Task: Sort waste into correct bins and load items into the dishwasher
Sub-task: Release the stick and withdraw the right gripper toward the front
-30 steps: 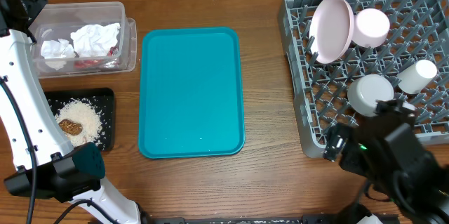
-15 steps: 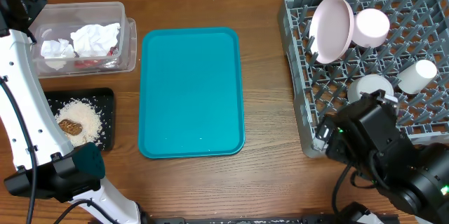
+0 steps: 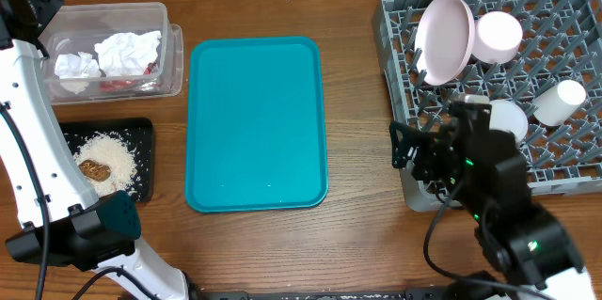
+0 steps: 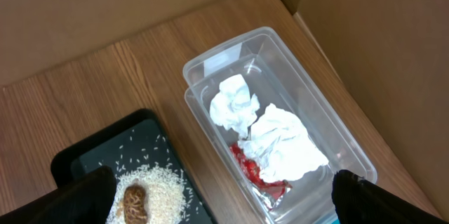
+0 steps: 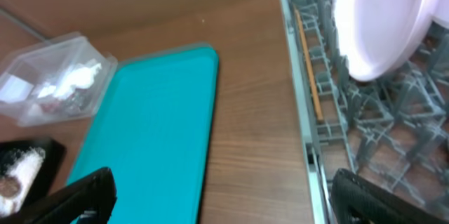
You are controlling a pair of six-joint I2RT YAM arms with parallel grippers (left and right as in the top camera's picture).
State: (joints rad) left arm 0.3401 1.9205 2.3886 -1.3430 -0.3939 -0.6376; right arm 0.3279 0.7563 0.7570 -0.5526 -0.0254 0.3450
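Observation:
Crumpled white napkins [image 4: 280, 140] and a red wrapper [image 4: 254, 171] lie in the clear tub [image 3: 171, 55]. Rice crumbs [image 4: 165, 192] and a brown biscuit piece [image 4: 133, 201] sit in the black tray [image 3: 141, 131]. The grey dish rack [image 3: 564, 4] holds the large pink plate [image 3: 445, 39] on edge, a pink cup [image 3: 499, 37], a white cup [image 3: 560, 102] and a bowl [image 3: 511, 117] half hidden by my right arm. My right gripper [image 3: 410, 154] stands open and empty over the table at the rack's front-left corner. My left gripper [image 4: 224, 210] hangs open and empty high above the tub and black tray.
A large teal tray [image 3: 256, 123] lies between the bins and the rack. A thin wooden stick [image 5: 309, 69] rests in the rack near its left wall. Cardboard walls [image 4: 365, 34] stand behind the table at the far left.
My right arm has swung from the table's front right edge up and to the left, bringing its gripper beside the rack's front-left corner. The left arm has not moved.

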